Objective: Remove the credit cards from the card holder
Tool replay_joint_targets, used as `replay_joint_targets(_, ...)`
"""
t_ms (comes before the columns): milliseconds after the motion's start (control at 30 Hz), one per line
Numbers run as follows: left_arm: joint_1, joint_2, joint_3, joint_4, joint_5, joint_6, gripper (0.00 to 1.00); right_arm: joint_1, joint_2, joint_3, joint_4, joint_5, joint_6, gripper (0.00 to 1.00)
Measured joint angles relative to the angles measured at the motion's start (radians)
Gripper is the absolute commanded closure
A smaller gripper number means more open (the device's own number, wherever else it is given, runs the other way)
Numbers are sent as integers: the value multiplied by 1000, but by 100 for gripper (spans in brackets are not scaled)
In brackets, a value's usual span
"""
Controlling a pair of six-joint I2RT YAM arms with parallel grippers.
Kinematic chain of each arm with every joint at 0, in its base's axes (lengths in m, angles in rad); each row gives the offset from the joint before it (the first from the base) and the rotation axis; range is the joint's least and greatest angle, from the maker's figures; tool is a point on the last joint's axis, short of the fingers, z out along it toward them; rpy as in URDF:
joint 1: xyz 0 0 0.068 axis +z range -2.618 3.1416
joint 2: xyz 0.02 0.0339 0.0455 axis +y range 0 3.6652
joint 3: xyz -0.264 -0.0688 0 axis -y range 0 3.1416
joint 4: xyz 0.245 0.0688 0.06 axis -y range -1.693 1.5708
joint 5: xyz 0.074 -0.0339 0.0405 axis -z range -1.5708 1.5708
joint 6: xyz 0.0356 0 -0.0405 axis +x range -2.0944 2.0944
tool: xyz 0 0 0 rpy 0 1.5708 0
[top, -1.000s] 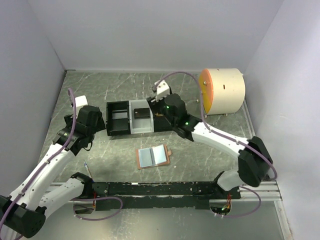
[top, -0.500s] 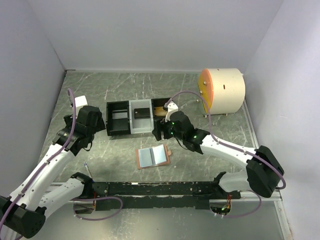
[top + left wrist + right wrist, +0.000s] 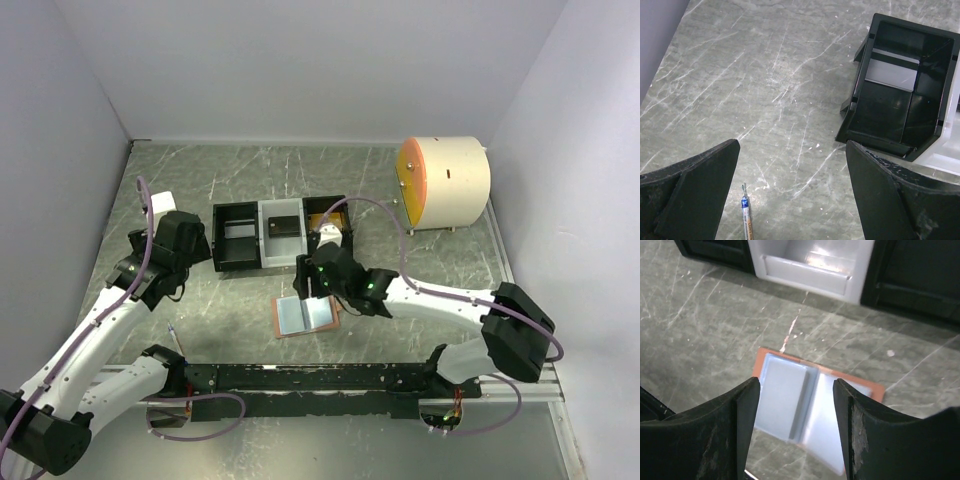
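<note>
Though illegible, lettering on the pen [image 3: 746, 221]; card holder [image 3: 784, 401] open

You'll find the card holder [image 3: 305, 315] lying open on the table [image 3: 230, 180] just below centre, pale blue-grey panels up, salmon rim showing. The right gripper [image 3: 308, 283] hangs over its edge at 12 o'clock; from here you can make out the jaws. Further toward 12 sits the three-compartment tray [image 3: 236, 264], a dark card [image 3: 285, 227] in its grey middle bin. At your 2 o'clock stands a cream drum [image 3: 455, 180] with an orange face. The left arm [image 3: 110, 320] reaches in from 8 o'clock, well apart from the card holder.
</note>
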Motion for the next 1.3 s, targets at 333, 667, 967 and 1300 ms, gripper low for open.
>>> replay_joint_targets(333, 0, 0, 0, 0, 0, -3, 1, 145, 127, 72, -39, 144, 108, 42)
replay_joint_targets(667, 0, 1, 0, -1, -1, -3, 1, 166, 229, 131, -80, 140, 114, 38)
replay_joint_targets(967, 0, 6, 0, -3, -8, -4, 1, 174, 327, 185, -134, 110, 109, 35)
replay_joint_targets(1300, 1, 6, 0, -4, -8, -3, 1, 180, 379, 220, -175, 146, 121, 35)
